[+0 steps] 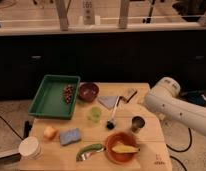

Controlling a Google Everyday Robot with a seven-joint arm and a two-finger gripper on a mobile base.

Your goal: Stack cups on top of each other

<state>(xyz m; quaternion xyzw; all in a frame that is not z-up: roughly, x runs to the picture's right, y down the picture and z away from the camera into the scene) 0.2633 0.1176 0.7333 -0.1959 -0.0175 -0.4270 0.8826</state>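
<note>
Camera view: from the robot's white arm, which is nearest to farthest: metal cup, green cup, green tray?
The claw is out of view, so this ranks from the white arm, at right.
1. Metal cup, right side beside the arm.
2. Green cup, table middle.
3. Green tray, far left.
</note>
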